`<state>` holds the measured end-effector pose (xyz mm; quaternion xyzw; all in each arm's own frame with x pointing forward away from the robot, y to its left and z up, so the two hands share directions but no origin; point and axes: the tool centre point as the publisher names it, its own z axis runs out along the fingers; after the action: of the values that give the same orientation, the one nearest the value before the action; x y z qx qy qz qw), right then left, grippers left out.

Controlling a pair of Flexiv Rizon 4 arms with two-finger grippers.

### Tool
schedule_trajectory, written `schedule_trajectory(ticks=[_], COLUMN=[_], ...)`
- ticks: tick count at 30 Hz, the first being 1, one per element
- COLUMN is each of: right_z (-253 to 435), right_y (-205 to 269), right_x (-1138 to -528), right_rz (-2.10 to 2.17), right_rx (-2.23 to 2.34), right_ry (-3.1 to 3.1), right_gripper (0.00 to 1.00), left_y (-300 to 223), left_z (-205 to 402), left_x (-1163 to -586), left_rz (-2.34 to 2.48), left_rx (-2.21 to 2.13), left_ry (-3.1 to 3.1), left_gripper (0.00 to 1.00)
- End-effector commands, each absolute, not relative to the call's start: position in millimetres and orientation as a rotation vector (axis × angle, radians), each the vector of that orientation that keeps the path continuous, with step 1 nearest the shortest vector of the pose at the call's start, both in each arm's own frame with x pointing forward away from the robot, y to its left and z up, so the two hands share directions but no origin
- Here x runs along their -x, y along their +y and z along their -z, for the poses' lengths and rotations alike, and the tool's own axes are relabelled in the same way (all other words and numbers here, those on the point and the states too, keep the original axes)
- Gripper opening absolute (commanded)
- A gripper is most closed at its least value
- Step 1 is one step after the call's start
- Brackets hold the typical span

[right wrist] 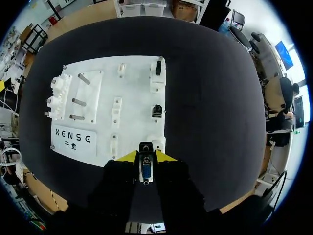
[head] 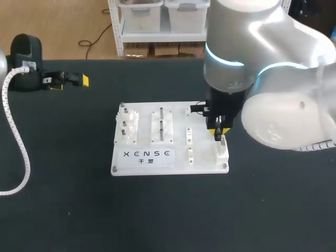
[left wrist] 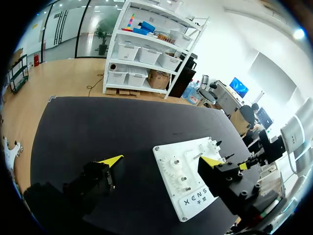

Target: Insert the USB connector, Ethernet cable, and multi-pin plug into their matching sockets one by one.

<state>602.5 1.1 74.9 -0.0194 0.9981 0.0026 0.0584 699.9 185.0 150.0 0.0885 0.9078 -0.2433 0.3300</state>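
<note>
My right gripper [right wrist: 145,157] pinches the small metal-shelled, blue-faced multi-pin plug [right wrist: 145,171] just above the white socket block [right wrist: 156,144] at the white plastic board's [right wrist: 98,117] near right corner. The plug looks light and stiff, with pins that would bend easily, so it is best held by its shell sides. My left gripper [head: 69,83] rests spread wide by the black tabletop's [head: 157,220] far left edge.

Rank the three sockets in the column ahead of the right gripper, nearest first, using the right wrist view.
1. White socket block, at the board's near corner, just ahead of the right gripper holding the plug.
2. Square dark socket, mid-column.
3. Long slot socket, at the board's far end.
</note>
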Motion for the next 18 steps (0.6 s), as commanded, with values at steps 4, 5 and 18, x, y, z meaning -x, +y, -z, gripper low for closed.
schedule_trajectory(ticks=[4,5,18], right_z=[-71.3,-70.2,-67.6], right_y=[-8.1,-8.9,-13.6], right_x=[-599.0,-598.7,-596.4], right_rz=[-0.001,0.003,0.019], right_rx=[0.042,0.039,0.031], right_ry=[3.021,3.023,3.031], right_gripper=[0.0,0.0,0.0], left_y=[185.0,185.0,185.0], left_z=[-150.0,-150.0,-150.0], left_x=[-699.9,-699.9,-699.9], left_rz=[0.636,0.636,0.636], left_rx=[-0.232,-0.232,-0.232], left_ry=[2.374,2.374,2.374], left_gripper=[1.0,1.0,1.0])
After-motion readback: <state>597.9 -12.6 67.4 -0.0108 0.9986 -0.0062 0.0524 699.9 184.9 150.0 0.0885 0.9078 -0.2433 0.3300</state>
